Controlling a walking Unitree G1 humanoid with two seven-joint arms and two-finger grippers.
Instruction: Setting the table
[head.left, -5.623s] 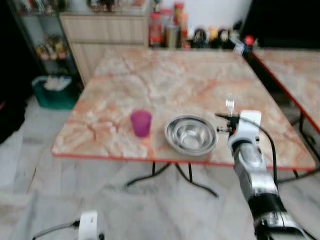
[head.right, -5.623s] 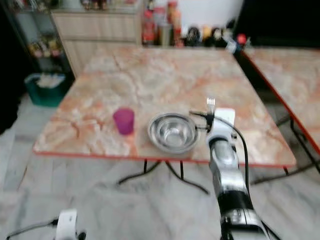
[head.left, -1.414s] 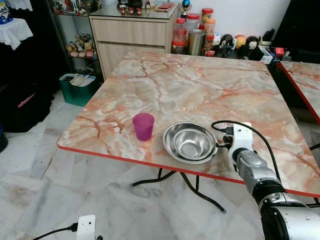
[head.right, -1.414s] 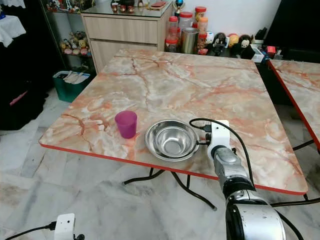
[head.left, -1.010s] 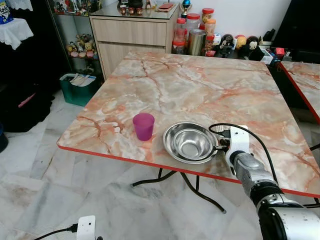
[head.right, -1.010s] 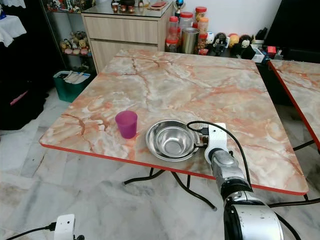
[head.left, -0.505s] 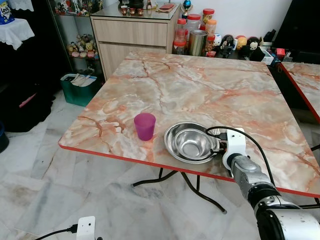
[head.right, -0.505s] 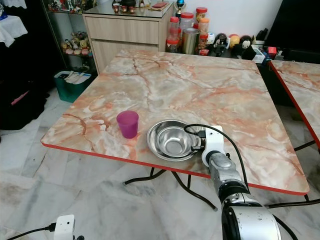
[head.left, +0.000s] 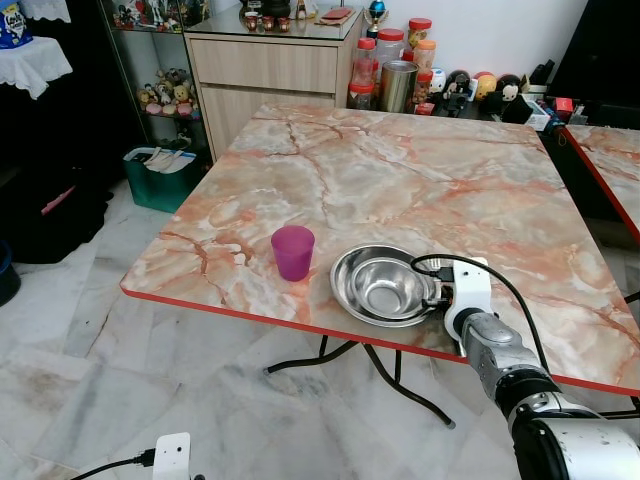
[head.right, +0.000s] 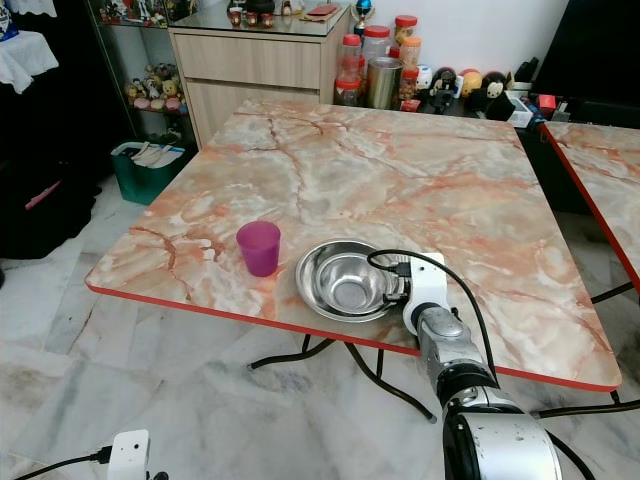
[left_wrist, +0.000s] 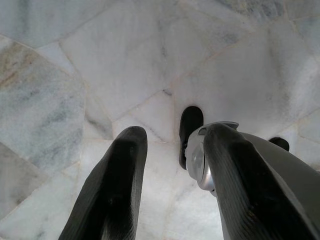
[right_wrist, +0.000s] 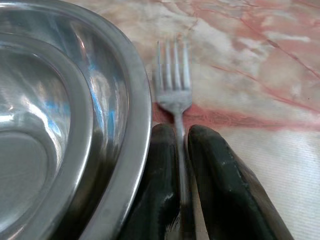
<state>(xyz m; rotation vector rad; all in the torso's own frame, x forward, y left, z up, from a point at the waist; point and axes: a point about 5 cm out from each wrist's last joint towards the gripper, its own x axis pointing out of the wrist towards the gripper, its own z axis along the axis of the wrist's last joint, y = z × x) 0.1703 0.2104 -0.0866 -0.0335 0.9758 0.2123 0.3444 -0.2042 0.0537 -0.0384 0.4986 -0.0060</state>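
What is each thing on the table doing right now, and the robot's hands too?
Fork: pinched in the right gripper, beside the bowl.
Steel bowl: upright, empty, on the table.
Purple cup: upright, standing alone.
Left gripper: open, hanging over the floor.

head pair: from the robot's head, facing forward and down across the marble counter (head.left: 400, 180), from a standing distance; the cabinet (head.left: 270, 70) fills the upper left of the frame.
shared ground: both eyes take in the same counter, steel bowl (head.right: 348, 281) and purple cup (head.right: 259, 247), slightly offset sideways.
right wrist: very close, low over the counter, along the right pincer (right_wrist: 181, 165), beside the bowl rim and fork (right_wrist: 173, 85).
left wrist: straight down along the left pincer (left_wrist: 170, 170) at the marble floor (left_wrist: 125, 55).
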